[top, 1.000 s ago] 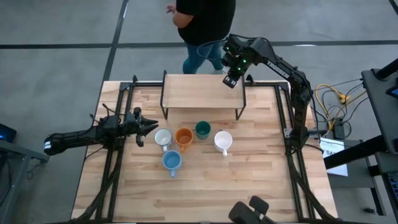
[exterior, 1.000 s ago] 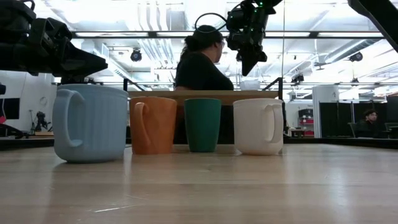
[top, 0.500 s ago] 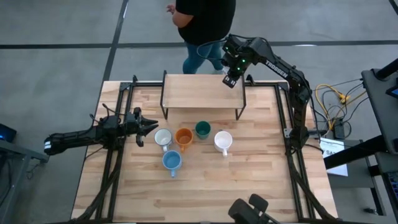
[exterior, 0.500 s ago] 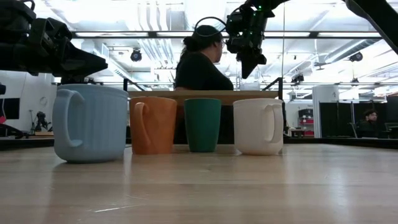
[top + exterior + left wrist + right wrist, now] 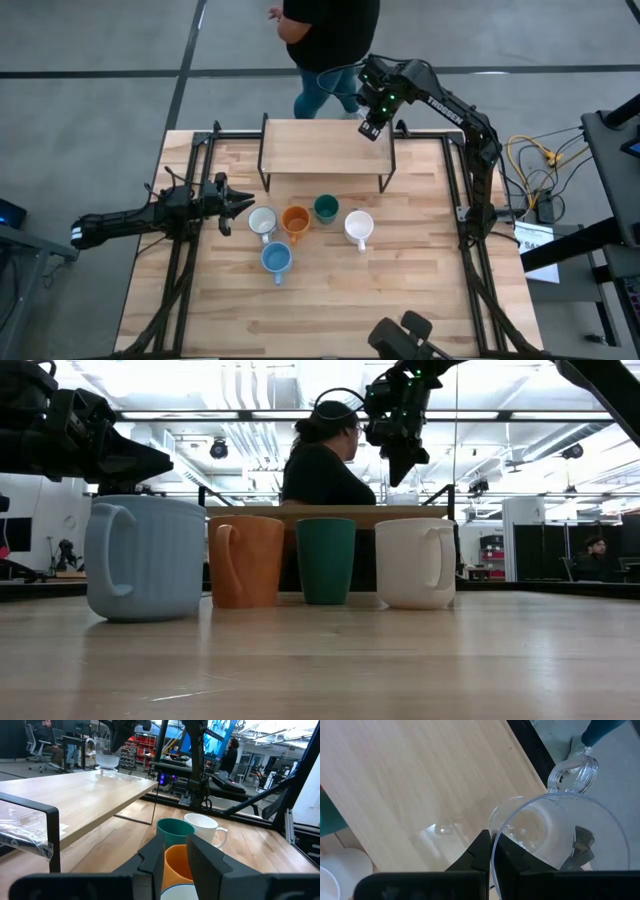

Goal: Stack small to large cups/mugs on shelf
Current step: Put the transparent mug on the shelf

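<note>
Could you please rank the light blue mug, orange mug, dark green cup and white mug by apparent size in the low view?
1. Light blue mug, though it stands nearest the camera.
2. Orange mug and white mug look alike.
3. Dark green cup, narrowest.

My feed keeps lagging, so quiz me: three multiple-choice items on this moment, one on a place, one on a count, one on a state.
1. Where is the clear glass?
A. on the shelf's right end
B. among the mugs on the table
C. on the floor

2. How many mugs stand on the table?
A. three
B. five
C. seven

3. The right gripper's fingers are:
A. wide open
B. shut on the glass's rim
C. shut on the orange mug

Key: 1 A, the right wrist view shows it on the shelf top; 2 B, the high view shows five; 3 B, the fingers pinch the rim.
</note>
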Robot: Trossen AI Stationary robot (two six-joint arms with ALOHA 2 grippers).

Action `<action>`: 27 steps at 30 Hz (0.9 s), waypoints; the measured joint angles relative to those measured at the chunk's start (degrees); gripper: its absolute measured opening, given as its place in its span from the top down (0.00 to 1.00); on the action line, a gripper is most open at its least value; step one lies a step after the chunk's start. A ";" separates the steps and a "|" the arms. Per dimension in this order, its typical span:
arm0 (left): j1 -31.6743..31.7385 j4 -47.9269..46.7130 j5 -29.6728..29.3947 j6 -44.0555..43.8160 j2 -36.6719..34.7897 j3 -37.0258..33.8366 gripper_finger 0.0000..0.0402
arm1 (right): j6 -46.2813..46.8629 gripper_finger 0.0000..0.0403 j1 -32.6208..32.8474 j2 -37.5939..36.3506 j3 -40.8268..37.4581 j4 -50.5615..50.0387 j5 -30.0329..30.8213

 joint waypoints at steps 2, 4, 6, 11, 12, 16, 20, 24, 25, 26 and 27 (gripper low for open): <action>0.01 0.01 0.00 0.00 0.00 0.00 0.83 | 0.33 0.98 0.00 0.00 -0.03 0.01 0.00; -0.01 -0.01 0.01 0.00 0.00 0.00 0.83 | 0.51 0.98 0.00 0.00 -0.07 0.02 0.00; 0.00 -0.01 0.00 0.00 0.00 0.00 0.83 | 0.53 0.98 0.00 0.00 -0.19 0.04 0.00; 0.01 0.01 0.00 0.00 0.00 0.00 0.83 | 0.95 0.98 0.00 0.00 -0.60 0.11 0.00; -0.01 0.01 -0.01 0.00 0.00 0.00 0.83 | 0.95 0.98 0.00 0.00 -0.70 0.17 0.00; 0.00 -0.01 0.00 0.00 0.00 0.00 0.83 | 0.96 0.98 0.00 0.00 -1.17 0.47 -0.02; 0.01 0.01 0.01 -0.02 0.00 0.00 0.83 | 0.95 0.98 0.00 0.00 -1.81 0.71 -0.05; 0.01 0.00 0.00 0.00 0.00 0.00 0.83 | 0.95 0.98 0.00 0.00 -2.41 1.01 -0.10; 0.01 0.00 0.00 0.00 0.00 0.00 0.83 | 0.95 0.98 0.00 0.00 -2.43 1.03 -0.12; 0.00 0.00 0.01 -0.01 0.00 0.00 0.83 | 0.95 0.98 0.00 0.00 -2.45 1.06 -0.18; 0.01 0.00 0.00 0.00 0.00 0.00 0.83 | 0.97 0.98 0.00 0.00 -2.45 1.14 -0.24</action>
